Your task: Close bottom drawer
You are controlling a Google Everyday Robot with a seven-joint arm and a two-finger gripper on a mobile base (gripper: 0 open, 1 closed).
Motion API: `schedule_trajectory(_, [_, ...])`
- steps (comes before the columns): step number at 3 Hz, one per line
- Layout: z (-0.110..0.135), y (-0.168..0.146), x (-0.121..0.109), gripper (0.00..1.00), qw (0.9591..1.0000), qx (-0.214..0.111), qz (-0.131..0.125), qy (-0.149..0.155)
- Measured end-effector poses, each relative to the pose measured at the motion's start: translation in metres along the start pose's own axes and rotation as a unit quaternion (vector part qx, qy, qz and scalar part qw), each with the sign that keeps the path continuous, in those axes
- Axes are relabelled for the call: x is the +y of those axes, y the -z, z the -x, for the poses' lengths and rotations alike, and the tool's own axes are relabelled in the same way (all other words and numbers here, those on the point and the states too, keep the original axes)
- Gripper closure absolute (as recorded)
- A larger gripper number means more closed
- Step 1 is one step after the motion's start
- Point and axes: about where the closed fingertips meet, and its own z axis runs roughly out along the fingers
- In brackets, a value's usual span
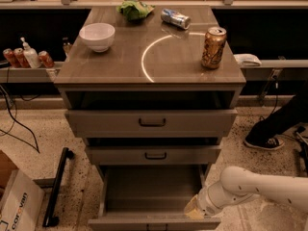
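Observation:
The bottom drawer [149, 191] is the lowest of three grey-brown drawers and stands pulled far out, its deep box empty. Its front edge [154, 222] runs along the frame's bottom. My gripper [194, 210] comes in from the lower right on a white arm [260, 189]. It sits at the drawer's right front corner, touching or just above the top of the front panel. The middle drawer [153, 154] and the top drawer [151, 121] are both partly pulled out.
On the cabinet top [120, 61] are a white bowl [97, 36], a green bag [135, 9], a lying silver can [175, 18] and an upright gold can [213, 47]. A cardboard box [17, 201] and black bar [57, 186] lie at the left. A person's shoe [262, 141] is at the right.

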Motion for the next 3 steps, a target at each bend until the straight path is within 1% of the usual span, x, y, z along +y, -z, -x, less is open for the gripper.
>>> schedule_trajectory(1, [0.0, 0.0, 0.0, 1.0, 1.0, 0.0, 0.0, 0.0])
schedule_trajectory(2, [-0.013, -0.019, -0.009, 1.0, 0.9998, 0.016, -0.014, 0.0])
schedule_trajectory(3, [-0.027, -0.034, -0.016, 1.0, 0.9993, 0.028, -0.023, -0.001])
